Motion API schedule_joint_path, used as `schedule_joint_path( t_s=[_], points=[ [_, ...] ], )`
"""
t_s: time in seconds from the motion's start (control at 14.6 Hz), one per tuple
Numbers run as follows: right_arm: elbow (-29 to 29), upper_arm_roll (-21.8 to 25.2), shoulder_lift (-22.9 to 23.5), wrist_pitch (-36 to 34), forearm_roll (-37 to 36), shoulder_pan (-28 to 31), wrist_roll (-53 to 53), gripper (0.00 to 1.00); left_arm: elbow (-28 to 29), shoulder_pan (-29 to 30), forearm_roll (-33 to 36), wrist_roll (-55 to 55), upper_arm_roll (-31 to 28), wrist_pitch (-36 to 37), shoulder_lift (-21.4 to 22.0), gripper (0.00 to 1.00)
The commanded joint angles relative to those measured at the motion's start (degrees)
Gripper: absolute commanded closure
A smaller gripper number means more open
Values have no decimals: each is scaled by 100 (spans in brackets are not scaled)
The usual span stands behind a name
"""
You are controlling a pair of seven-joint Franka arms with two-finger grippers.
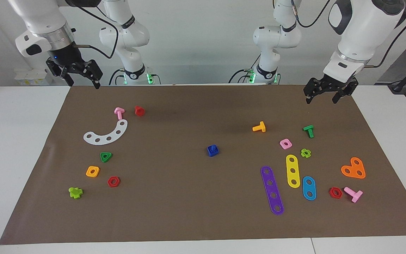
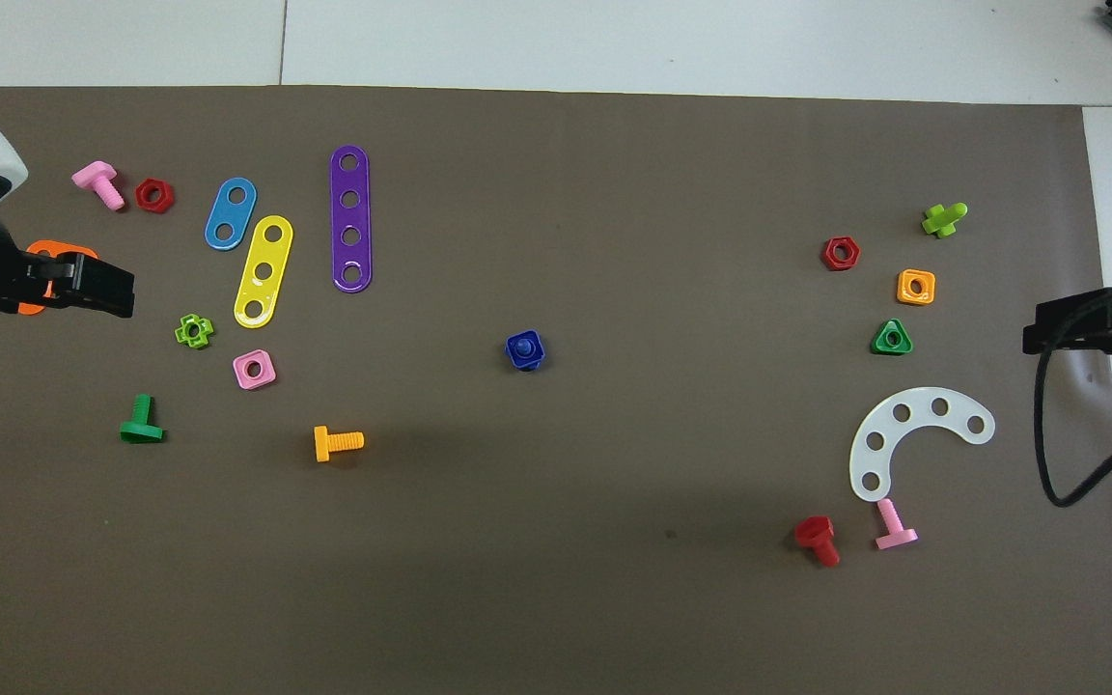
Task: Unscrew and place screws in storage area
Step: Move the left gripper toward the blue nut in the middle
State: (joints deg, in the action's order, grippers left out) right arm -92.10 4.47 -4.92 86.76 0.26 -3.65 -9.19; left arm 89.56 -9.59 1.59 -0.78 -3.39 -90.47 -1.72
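The blue screw (image 1: 213, 150) sits threaded in its blue square nut at the middle of the brown mat (image 1: 189, 211); it also shows in the overhead view (image 2: 525, 349). My left gripper (image 1: 321, 101) is open and empty, raised over the mat's edge at the left arm's end, well apart from the screw. In the overhead view it (image 2: 102, 290) covers part of an orange plate. My right gripper (image 1: 85, 85) is open and empty, raised over the mat's edge at the right arm's end; it also shows in the overhead view (image 2: 1048, 336).
Toward the left arm's end lie purple (image 1: 272, 190), yellow (image 1: 293, 171) and blue (image 1: 309, 188) strips, an orange heart plate (image 1: 354, 168), and loose bolts and nuts. Toward the right arm's end lie a white curved plate (image 1: 106, 134), a green triangular nut (image 1: 106, 156) and more bolts and nuts.
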Motion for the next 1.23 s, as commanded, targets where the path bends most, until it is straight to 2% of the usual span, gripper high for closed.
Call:
schedule_joint_path(
  t_s=[0.0, 0.27, 0.48, 0.68, 0.82, 1.16],
  points=[
    [-80, 10, -88, 17, 9, -22, -48, 0, 247, 36, 78, 87, 22, -146, 189, 0],
    [-80, 10, -88, 17, 9, -22, -39, 0, 369, -34, 78, 79, 31, -155, 233, 0],
    [-80, 10, -88, 17, 9, -22, -39, 0, 597, -174, 43, -88, 101, -628, 312, 0],
    [-88, 10, -88, 17, 9, -22, -39, 0, 677, -517, -448, -894, 110, -805, 295, 0],
    [-80, 10, -88, 17, 9, -22, -39, 0, 668, -929, -476, -1081, 84, -832, 189, 0],
    [-89, 10, -88, 17, 9, -22, -39, 0, 344, -1765, -476, -2355, 93, -1341, -644, 0]
  ],
)
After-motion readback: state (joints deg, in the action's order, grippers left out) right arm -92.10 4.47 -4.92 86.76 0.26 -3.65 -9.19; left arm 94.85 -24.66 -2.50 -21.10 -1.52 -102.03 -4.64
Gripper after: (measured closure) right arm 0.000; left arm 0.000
